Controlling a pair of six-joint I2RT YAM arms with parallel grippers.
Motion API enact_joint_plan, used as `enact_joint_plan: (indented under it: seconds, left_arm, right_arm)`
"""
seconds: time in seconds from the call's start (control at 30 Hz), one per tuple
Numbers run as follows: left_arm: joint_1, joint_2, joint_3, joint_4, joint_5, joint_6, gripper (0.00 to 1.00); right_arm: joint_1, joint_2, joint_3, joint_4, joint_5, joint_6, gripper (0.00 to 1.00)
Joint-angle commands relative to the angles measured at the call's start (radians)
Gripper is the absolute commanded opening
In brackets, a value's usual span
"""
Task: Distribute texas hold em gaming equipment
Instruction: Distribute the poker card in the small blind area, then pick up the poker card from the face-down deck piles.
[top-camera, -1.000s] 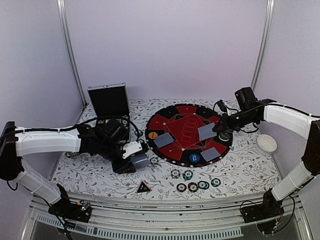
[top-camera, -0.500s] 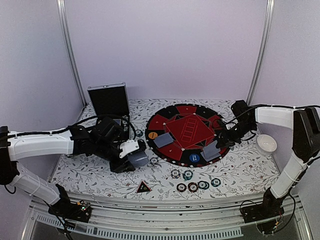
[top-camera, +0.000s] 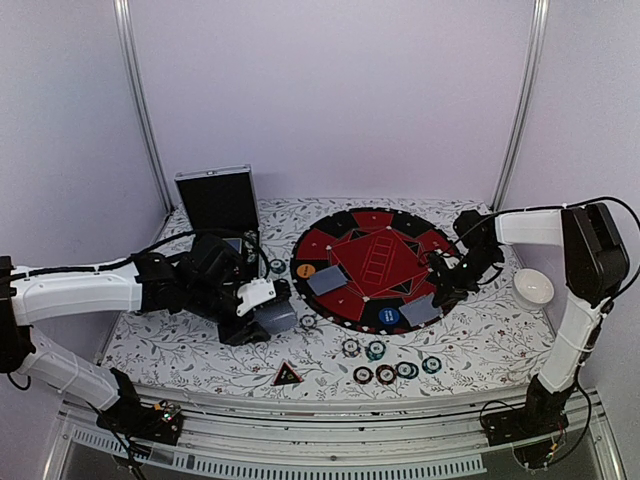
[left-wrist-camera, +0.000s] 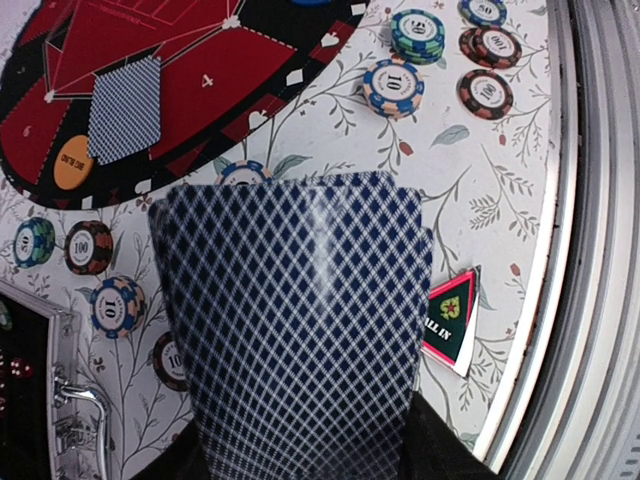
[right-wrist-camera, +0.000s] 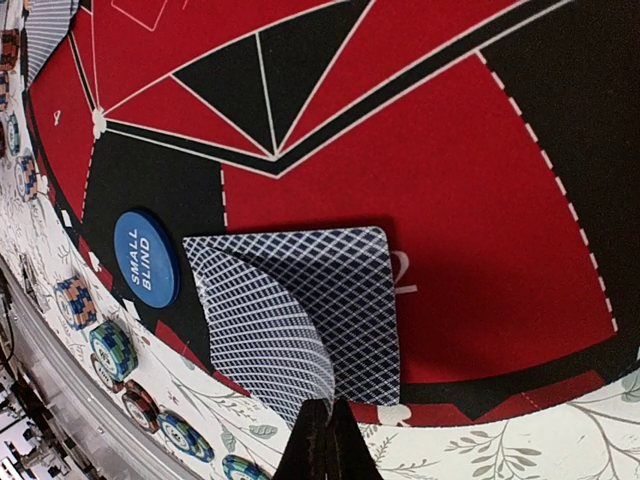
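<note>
My left gripper is shut on a deck of grey-blue-backed playing cards, held above the tablecloth left of the mat. My right gripper is shut on the edge of one bent playing card, which lies over a flat card on the mat's near right section. Another card lies on the mat's left side by the orange button. The blue small blind button sits just left of the held card. Several poker chips and the red-black triangle lie near the front edge.
The round red-and-black mat fills the table's middle. An open silver-edged black case stands at the back left. A white bowl sits at the right. More chips lie between the case and the mat.
My right gripper has carried its card from the mat's far right toward the near right section, onto the card lying there. The left gripper with the deck has barely shifted.
</note>
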Motion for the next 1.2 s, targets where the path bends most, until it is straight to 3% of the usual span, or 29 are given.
enact_joint_plan:
  seconds: [0.0, 0.4, 0.63, 0.87, 1.03, 1.17]
  left_arm:
    - [0.012, -0.009, -0.013, 0.035, 0.020, 0.012, 0.51]
    - [0.014, -0.015, -0.023, 0.044, 0.022, 0.015, 0.51]
    - [0.013, -0.017, -0.027, 0.046, 0.020, 0.017, 0.51]
    - [0.013, -0.023, -0.027, 0.047, 0.033, 0.022, 0.51]
    - [0.013, -0.038, -0.036, 0.056, 0.047, 0.030, 0.51]
    - [0.013, -0.034, -0.037, 0.060, 0.051, 0.033, 0.51]
  right_arm:
    - [-0.006, 0.044, 0.065, -0.025, 0.039, -0.039, 0.02]
    - [-0.005, 0.067, 0.107, -0.031, 0.010, -0.075, 0.03]
    - [-0.006, 0.087, 0.132, -0.061, 0.017, -0.106, 0.09]
    - [-0.005, 0.065, 0.172, -0.085, 0.222, -0.050, 0.54]
    - [0.019, 0.000, 0.248, -0.142, 0.428, 0.023, 0.68]
    - [0.127, -0.075, 0.300, -0.139, 0.538, 0.034, 0.79]
